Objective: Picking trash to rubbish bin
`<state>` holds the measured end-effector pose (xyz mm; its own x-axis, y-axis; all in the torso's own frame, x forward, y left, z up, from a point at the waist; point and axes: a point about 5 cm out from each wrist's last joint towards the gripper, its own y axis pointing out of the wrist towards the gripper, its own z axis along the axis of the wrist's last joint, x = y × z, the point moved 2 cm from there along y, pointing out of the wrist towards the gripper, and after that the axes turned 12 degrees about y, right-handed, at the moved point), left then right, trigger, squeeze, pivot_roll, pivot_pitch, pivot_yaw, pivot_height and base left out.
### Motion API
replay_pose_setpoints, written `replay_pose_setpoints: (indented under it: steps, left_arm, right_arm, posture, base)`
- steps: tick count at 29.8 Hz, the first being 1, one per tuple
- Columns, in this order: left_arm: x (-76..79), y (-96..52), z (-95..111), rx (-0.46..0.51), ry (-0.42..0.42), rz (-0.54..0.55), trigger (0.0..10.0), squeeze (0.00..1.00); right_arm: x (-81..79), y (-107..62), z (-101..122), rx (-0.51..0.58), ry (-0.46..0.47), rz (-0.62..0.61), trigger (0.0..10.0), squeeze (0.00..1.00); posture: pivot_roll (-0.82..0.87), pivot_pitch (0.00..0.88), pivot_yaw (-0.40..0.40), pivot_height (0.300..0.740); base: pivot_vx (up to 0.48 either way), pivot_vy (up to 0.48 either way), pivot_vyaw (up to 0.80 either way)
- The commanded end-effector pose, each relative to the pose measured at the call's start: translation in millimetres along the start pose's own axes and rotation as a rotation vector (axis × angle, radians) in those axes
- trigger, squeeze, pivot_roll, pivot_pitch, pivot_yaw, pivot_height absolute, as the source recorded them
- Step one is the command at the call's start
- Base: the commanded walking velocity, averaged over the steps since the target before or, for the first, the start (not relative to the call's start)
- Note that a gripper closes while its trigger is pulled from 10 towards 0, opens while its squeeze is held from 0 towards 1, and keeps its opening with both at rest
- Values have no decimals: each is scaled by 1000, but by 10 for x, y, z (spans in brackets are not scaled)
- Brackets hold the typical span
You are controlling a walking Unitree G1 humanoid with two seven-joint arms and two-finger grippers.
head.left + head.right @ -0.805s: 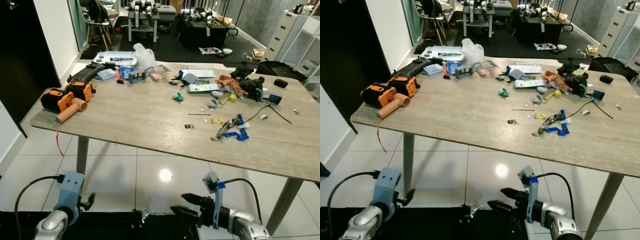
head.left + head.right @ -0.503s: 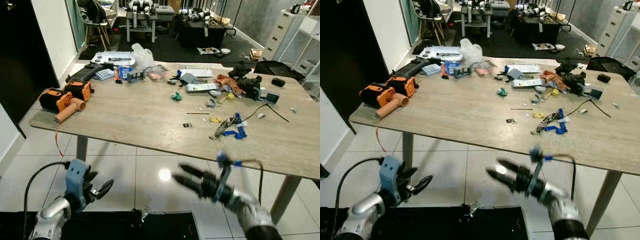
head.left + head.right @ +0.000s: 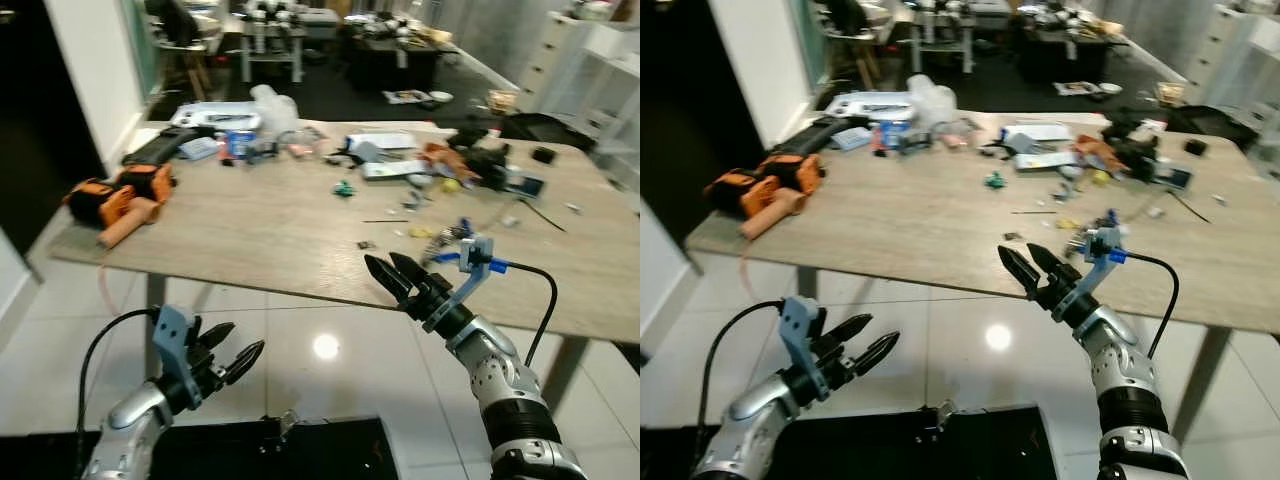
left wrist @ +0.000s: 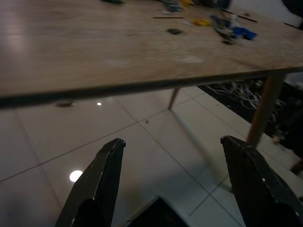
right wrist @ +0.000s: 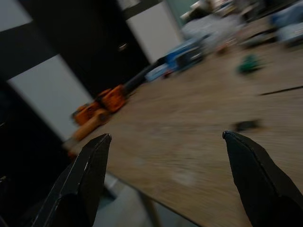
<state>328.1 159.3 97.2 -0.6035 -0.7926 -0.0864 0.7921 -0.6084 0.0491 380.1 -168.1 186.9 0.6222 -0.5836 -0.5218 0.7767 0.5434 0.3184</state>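
1. The left gripper (image 3: 862, 345) hangs over glossy white floor tiles (image 3: 300, 350), roughly level with the tabletop in front of the table's near edge, its two long black fingers spread apart and empty
2. The right gripper (image 3: 392, 272) is raised well above the near edge of the table (image 3: 250, 230), fingers parted with nothing between them
3. The tabletop is pale wood-grain laminate, a thin slab on slim round legs
4. In the left wrist view the table's near edge runs across, a leg (image 4: 263, 111) and a tangle of cables (image 4: 232, 90) showing beneath it
5. The right wrist view skims along the wood surface, blurred, with a small dark scrap (image 5: 246, 125) lying just ahead
6. That scrap (image 3: 367, 245) sits near the table's front; beyond it lie a yellow crumpled bit (image 3: 419, 232), blue plastic pieces (image 3: 452, 256) and a small green object (image 3: 343, 188)
7. On the robot's left end lie chunky orange-and-black power tools (image 3: 115, 196)
8. Along the far edge sit a crumpled clear plastic bag (image 3: 275, 105), packets and dark gear, loosely heaped
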Motion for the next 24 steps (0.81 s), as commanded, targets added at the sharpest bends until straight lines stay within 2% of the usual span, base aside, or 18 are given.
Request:
replay_pose_setpoints:
  steps: [1, 2, 7, 9, 16, 24]
  left_arm:
    - [-25, -6, -44, -22, -10, 69, 10000, 0]
    - [-53, -7, -54, -35, -5, 115, 10000, 0]
    - [-87, -28, -59, -41, 4, 172, 10000, 0]
    - [-131, -60, -108, -77, 40, 209, 10000, 0]
    - [-205, -152, -199, -134, 75, 285, 10000, 0]
    - [-238, -243, -294, -175, 86, 322, 10000, 0]
  right_arm:
    - [-8, 24, 33, 11, -26, -15, 10000, 0]
    - [-21, 56, 43, 15, -38, -21, 10000, 0]
    - [-43, 114, 47, 9, -86, -47, 10000, 0]
    - [-56, 143, 33, 1, -126, -57, 10000, 0]
    - [-141, 234, 26, 13, -171, -60, 10000, 0]
    - [-201, 293, -3, 8, -194, -41, 10000, 0]
  posture:
    - [-99, 146, -6, 740]
    - [-98, 147, -5, 740]
    - [-99, 146, -4, 740]
    - [-99, 145, -4, 740]
    - [-100, 135, 2, 740]
    - [-99, 108, 2, 740]
  base:
    - [0, 0, -800]
    - [0, 0, -800]
    - [0, 0, -800]
    - [0, 0, -800]
    - [0, 0, 0]
    - [274, 0, 0]
